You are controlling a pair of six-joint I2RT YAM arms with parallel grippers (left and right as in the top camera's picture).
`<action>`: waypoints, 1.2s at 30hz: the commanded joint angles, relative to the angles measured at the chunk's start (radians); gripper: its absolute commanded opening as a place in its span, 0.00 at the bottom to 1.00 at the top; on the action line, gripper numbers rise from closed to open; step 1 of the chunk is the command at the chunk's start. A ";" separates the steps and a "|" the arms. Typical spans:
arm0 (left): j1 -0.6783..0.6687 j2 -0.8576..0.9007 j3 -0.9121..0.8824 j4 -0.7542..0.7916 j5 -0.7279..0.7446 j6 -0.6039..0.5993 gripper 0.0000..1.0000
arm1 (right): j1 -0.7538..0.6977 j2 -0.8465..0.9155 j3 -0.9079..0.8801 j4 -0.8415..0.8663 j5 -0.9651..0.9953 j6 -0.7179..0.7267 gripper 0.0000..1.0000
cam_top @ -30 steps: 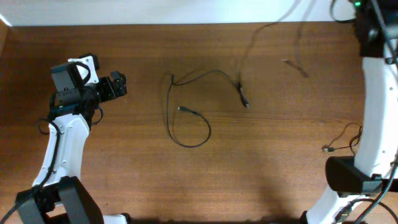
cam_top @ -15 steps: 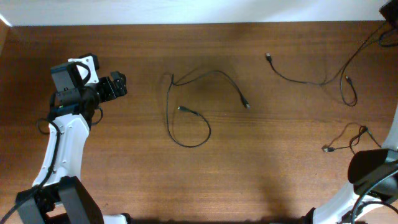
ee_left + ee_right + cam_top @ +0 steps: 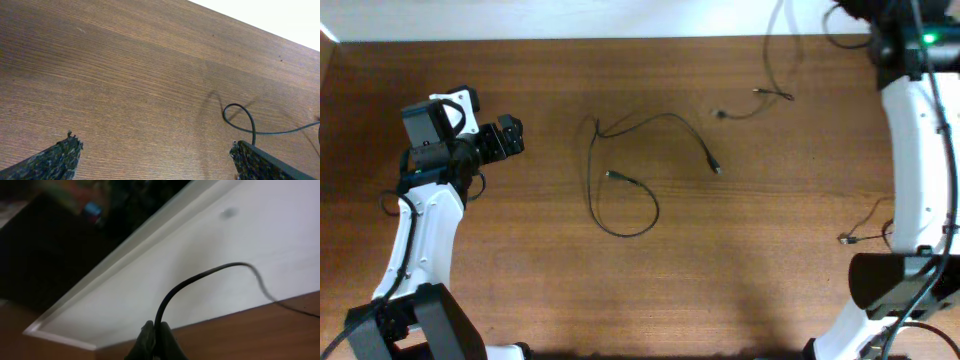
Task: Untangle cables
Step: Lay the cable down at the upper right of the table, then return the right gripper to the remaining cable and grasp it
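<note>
The right end effector [image 3: 155,339] is pinched together on a thin black cable [image 3: 200,276], held up over the far right corner of the brown wood-grain tabletop [image 3: 770,260]. The left end effector [image 3: 508,137] hovers, fingers wide apart, near the left edge. A looped cable [image 3: 593,175] lies mid-tabletop, and a third cable [image 3: 844,239] lies by the right edge. A white panel [image 3: 280,240] borders the far edge.
</note>
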 commanded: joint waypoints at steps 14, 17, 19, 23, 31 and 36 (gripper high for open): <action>0.005 -0.019 0.003 0.002 0.000 -0.005 0.99 | -0.252 -0.032 -0.050 -0.327 0.424 -0.051 0.04; 0.005 -0.019 0.003 0.002 0.000 -0.005 0.99 | -0.330 -0.013 -0.111 -0.328 0.430 -0.056 0.04; 0.005 -0.019 0.003 0.002 0.000 -0.005 0.99 | -0.390 0.014 -0.153 -0.316 0.431 -0.056 0.04; 0.005 -0.019 0.003 0.002 0.000 -0.005 0.99 | -0.492 0.090 -0.196 -0.282 0.430 -0.056 0.04; 0.005 -0.019 0.003 0.002 0.000 -0.005 0.99 | -0.632 0.243 -0.196 -0.199 0.444 -0.056 0.04; 0.005 -0.019 0.003 0.002 0.000 -0.005 0.99 | -0.702 0.315 -0.196 -0.181 0.496 -0.056 0.04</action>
